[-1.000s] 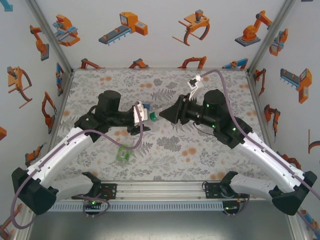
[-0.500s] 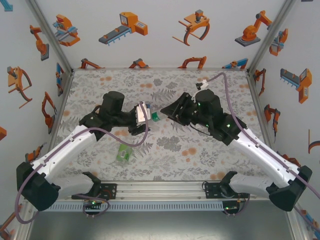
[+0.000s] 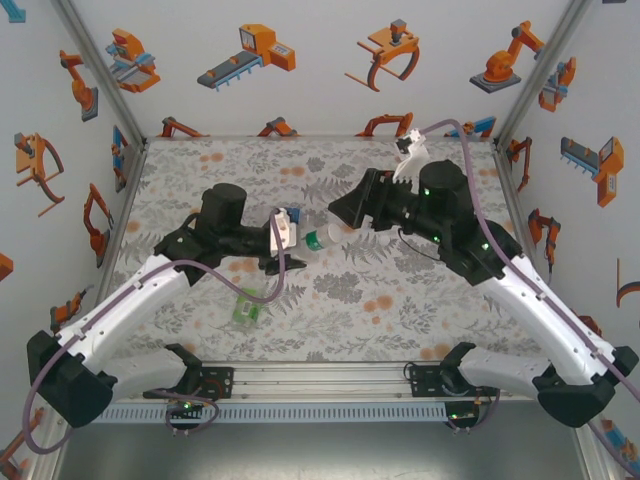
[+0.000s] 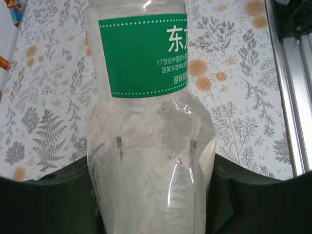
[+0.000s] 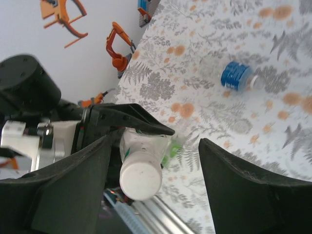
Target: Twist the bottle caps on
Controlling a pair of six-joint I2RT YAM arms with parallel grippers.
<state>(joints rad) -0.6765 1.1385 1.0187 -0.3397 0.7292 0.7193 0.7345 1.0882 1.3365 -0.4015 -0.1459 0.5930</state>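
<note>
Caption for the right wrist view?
Open right pincer faces the capped green-labelled bottle in the left pincer; blue-labelled bottle lies beyond.

One green-labelled bottle (image 4: 146,58) is held level over the table (image 3: 400,310) centre, white cap (image 5: 141,181) fitted; a blue-labelled bottle (image 5: 237,76) is laid flat; a third bottle (image 3: 245,307) is laid by the near edge

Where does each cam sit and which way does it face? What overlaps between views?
Top external: above and behind the bases, looking down on the table; left arm, right arm, left tool, right tool.
Left wrist: on the left arm, looking along its tool at the green-label bottle it grips.
Right wrist: on the right arm, facing the left tool between its open fingers; white cap, blue bottle on the table.
Shared: all three show the green-label bottle.
</note>
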